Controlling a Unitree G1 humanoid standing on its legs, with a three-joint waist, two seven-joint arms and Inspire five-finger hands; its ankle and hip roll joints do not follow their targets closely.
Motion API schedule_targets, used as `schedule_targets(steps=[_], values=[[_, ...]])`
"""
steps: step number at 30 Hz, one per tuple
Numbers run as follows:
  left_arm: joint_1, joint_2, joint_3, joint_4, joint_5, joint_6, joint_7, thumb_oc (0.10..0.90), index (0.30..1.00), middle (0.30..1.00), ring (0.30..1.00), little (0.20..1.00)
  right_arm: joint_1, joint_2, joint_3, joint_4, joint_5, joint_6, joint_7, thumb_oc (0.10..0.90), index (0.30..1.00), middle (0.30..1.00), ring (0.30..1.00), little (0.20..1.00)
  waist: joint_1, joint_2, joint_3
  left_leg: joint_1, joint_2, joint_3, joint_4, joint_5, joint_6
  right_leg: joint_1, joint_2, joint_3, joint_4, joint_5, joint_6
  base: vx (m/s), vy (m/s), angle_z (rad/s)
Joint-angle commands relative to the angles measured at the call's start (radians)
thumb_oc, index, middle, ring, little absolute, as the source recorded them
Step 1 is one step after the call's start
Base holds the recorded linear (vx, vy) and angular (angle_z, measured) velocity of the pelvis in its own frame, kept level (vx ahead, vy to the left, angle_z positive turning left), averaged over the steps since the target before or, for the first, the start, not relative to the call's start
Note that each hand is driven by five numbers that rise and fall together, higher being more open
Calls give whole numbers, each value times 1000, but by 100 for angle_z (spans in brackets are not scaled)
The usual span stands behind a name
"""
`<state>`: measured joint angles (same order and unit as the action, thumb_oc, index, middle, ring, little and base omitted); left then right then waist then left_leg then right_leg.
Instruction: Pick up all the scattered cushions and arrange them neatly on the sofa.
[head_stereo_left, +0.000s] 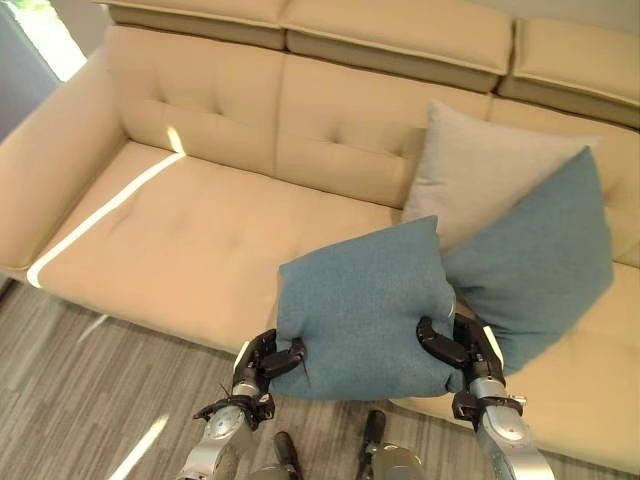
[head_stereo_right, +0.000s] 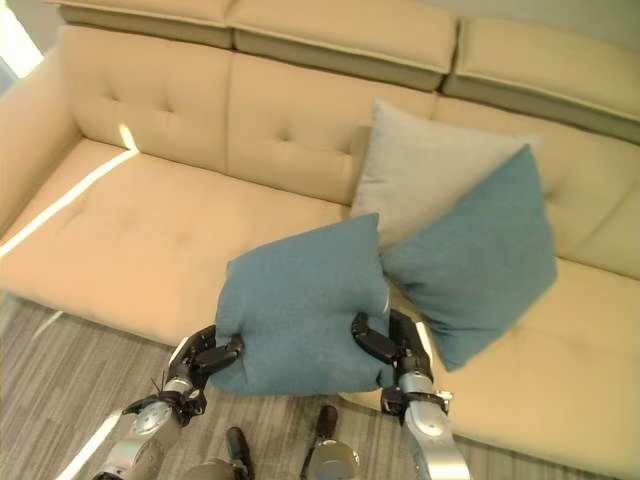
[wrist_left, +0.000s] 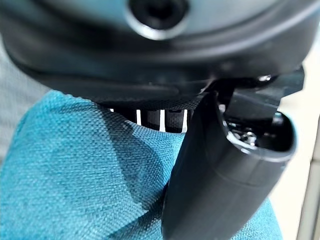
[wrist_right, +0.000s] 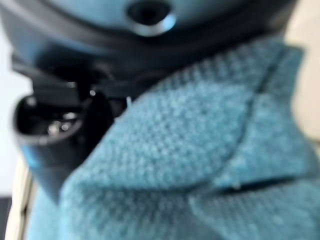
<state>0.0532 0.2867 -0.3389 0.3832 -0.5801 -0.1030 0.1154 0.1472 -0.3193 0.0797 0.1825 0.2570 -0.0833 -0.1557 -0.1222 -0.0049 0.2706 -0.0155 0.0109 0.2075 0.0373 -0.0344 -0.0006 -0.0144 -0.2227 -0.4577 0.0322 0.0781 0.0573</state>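
A blue cushion (head_stereo_left: 365, 312) is held up in the air between the two hands, just in front of the near edge of the sofa seat (head_stereo_left: 190, 250) and partly over it. It is gripped at its two lower corners. The left hand (head_stereo_left: 268, 360) is closed on the lower left corner, with the fingers and thumb pinching the cloth; in the left wrist view the thumb (wrist_left: 225, 170) is seen pressed against the blue fabric (wrist_left: 85, 175). The right hand (head_stereo_left: 460, 345) is clamped on the lower right corner, the dark fingers curled over the front of the cushion; in the right wrist view the blue weave (wrist_right: 190, 160) is seen bunched against the hand.

Just behind and to the right of the held cushion, a second blue cushion (head_stereo_left: 545, 255) is propped on the seat, tilted on one corner and leaning back. The held cushion overlaps its left edge in the head views; whether the two touch cannot be told. Behind that one, a pale grey cushion (head_stereo_left: 475, 170) is stood against the backrest (head_stereo_left: 300, 120), partly covered by the second blue cushion.

The sofa is beige, with a tufted backrest and separate headrest sections (head_stereo_left: 400, 35) along the far top. The left part of the seat is crossed by a bright stripe of sunlight (head_stereo_left: 105, 210). In front of the sofa a grey wood-patterned floor (head_stereo_left: 90, 400) is seen.
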Motion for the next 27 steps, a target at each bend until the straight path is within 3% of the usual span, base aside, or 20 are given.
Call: schedule_targets(steps=[1,2,3,5,6,13,14,15,16,17,18,19,20,22,25,26,27], values=[[-52,-3,-7,-168,47,-109,-99,400,300,300,300,300,-143,37,51,-116,7,-126,32,400,300,300,300,300,-7,-52,-91,39,39,-18,25,-102,-10,-86,91,281,92,-127,78,-77,132,57],[-55,-2,-3,-167,44,-112,-96,400,300,300,300,300,-145,35,53,-116,4,-125,35,400,300,300,300,300,-11,-54,-92,42,33,-45,14,-97,-6,-91,130,370,103,-144,85,7,59,78],[-55,-2,-3,-167,44,-112,-96,400,300,300,300,300,-146,35,53,-116,4,-125,35,400,300,300,300,300,-11,-55,-94,39,32,-44,13,-95,-6,-94,130,371,102,-142,85,15,43,113],[-59,1,1,-165,45,-117,-100,400,300,300,300,300,-137,32,48,-112,10,-129,40,400,300,300,300,300,-16,-59,-98,31,18,-102,-1,-77,-3,-81,178,490,107,-169,72,17,24,133],[-62,8,3,-163,55,-112,-100,400,300,300,300,300,-138,29,49,-100,15,-133,43,400,300,300,300,300,-7,-64,-102,21,12,-144,-19,-57,-8,-76,194,508,108,-171,52,18,-22,112],[-47,7,16,-181,44,-100,-109,400,300,300,300,300,-115,15,40,-104,31,-128,53,400,300,300,300,300,5,-79,-115,3,12,-193,-49,-18,-47,-22,182,417,22,-175,27,49,-83,98],[-39,2,16,-185,43,-98,-109,400,300,300,300,300,-110,11,34,-105,29,-129,52,400,300,300,300,300,2,-81,-109,-14,14,-178,-28,-22,-46,-17,174,395,19,-176,26,2,-33,63],[-36,-6,16,-186,34,-95,-110,400,300,300,300,300,-104,5,23,-110,27,-132,49,400,300,300,300,300,-14,-81,-97,-43,31,-119,11,-17,-50,-11,162,364,18,-182,26,45,51,114],[-29,-15,12,-186,13,-86,-123,400,300,300,300,300,-98,0,1,-115,26,-128,40,400,300,300,300,300,-54,-76,-102,-34,101,90,27,-21,-57,11,136,282,9,-199,37,-30,43,156],[-28,-14,13,-187,12,-85,-124,400,300,300,300,300,-98,0,1,-117,26,-127,39,400,300,300,300,300,-53,-78,-99,-45,105,101,34,-6,-52,4,137,277,7,-183,31,60,95,223],[-23,-9,10,-180,22,-75,-132,400,300,300,300,300,-101,3,-2,-112,34,-128,33,400,300,300,300,300,-55,-77,-102,-57,125,158,50,4,-56,29,134,247,2,-193,33,77,49,148],[-22,-9,10,-180,21,-75,-132,400,300,300,300,300,-100,3,-2,-111,34,-127,33,400,300,300,300,300,-56,-75,-104,-47,122,145,49,-19,-64,40,133,253,2,-210,40,220,104,87],[-23,-5,10,-185,20,-66,-134,400,300,300,300,300,-94,11,-18,-110,44,-124,27,400,300,300,300,300,-56,-86,-106,-88,150,195,53,24,-72,53,120,220,4,-205,44,164,52,26],[-21,-3,11,-192,20,-63,-132,400,300,300,300,300,-92,11,-19,-112,44,-121,28,400,300,300,300,300,-56,-92,-106,-113,162,203,69,31,-76,56,111,210,13,-211,45,195,136,64],[-12,5,11,-196,36,-54,-140,400,300,300,300,300,-85,21,-19,-111,31,-110,36,400,300,300,300,300,-52,-94,-119,-80,134,196,27,7,-57,69,93,199,50,-228,63,248,223,42],[-8,16,8,-198,58,-47,-140,400,300,300,300,300,-88,30,-9,-106,26,-106,41,400,300,300,300,300,-48,-105,-121,-67,96,193,28,-20,-25,56,55,220,137,-184,92,246,274,23],[-8,17,8,-199,59,-47,-140,400,300,300,300,300,-88,30,-9,-106,26,-106,41,400,300,300,300,300,-47,-106,-121,-66,94,195,27,-22,-23,53,52,222,141,-185,94,225,299,15]])
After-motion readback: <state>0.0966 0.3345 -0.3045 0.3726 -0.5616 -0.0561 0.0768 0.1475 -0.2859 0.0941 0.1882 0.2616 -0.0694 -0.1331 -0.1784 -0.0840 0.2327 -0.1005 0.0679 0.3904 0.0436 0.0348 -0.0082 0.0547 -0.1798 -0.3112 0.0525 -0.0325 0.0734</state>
